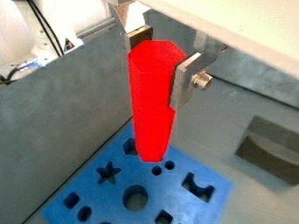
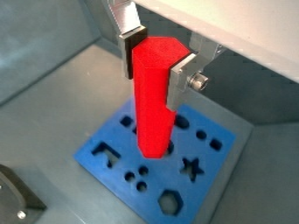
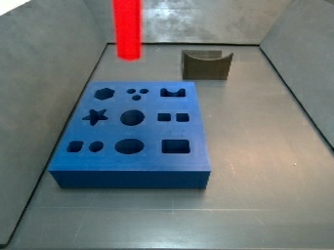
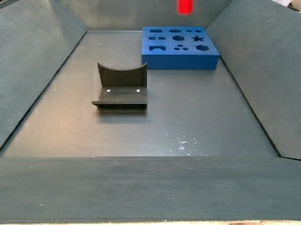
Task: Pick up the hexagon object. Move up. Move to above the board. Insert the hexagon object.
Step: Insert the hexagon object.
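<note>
My gripper [image 1: 158, 66] is shut on the hexagon object [image 1: 149, 105], a bright red prism that hangs upright between the silver fingers [image 1: 187, 80]; both wrist views show this grip [image 2: 156, 68]. The rod [image 2: 152, 105] hangs well above the blue board [image 2: 117, 162], clear of it. In both side views only the rod's lower part shows at the top edge [image 3: 127, 29] [image 4: 186, 6]; the gripper itself is out of frame there. The board [image 3: 144, 132] lies flat on the floor with its shaped cutouts up, including a hexagon hole [image 3: 104, 95].
The dark olive fixture [image 3: 205, 63] stands on the floor apart from the board, also seen in a side view [image 4: 120, 86]. Grey sloping walls [image 3: 53, 88] enclose the floor on all sides.
</note>
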Robot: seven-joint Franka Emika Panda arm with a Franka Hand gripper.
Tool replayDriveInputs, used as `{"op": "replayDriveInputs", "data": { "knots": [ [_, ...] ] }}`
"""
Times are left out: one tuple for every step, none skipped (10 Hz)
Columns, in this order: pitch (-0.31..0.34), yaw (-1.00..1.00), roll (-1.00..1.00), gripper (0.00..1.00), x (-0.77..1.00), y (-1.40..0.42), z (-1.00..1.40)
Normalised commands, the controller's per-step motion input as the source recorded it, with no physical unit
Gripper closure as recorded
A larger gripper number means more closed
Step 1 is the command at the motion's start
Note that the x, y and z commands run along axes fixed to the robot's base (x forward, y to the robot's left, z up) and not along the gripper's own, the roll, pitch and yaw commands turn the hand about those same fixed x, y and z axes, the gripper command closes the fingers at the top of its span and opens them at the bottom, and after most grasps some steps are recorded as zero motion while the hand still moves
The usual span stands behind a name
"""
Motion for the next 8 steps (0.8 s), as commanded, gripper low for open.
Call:
{"op": "replayDriveInputs", "data": {
  "knots": [
    [-0.154,-0.09,-0.09,1.00,-0.89,0.34,-0.64],
    [-0.140,-0.07,-0.08,1.00,-0.88,0.37,-0.69],
    [-0.140,-0.08,-0.10,1.00,-1.00,0.37,-0.80],
    [-0.111,-0.12,-0.11,1.00,-0.93,0.25,-0.69],
    [-0.063,0.00,-0.26,1.00,-0.14,0.00,-0.01],
    [-0.021,0.00,-0.22,1.00,-0.10,-0.01,-0.28],
    [-0.029,0.06,-0.31,1.00,-0.29,-0.02,-0.43],
    [-0.029,0.10,-0.36,1.00,-0.15,-0.08,-0.27]
  ]
}}
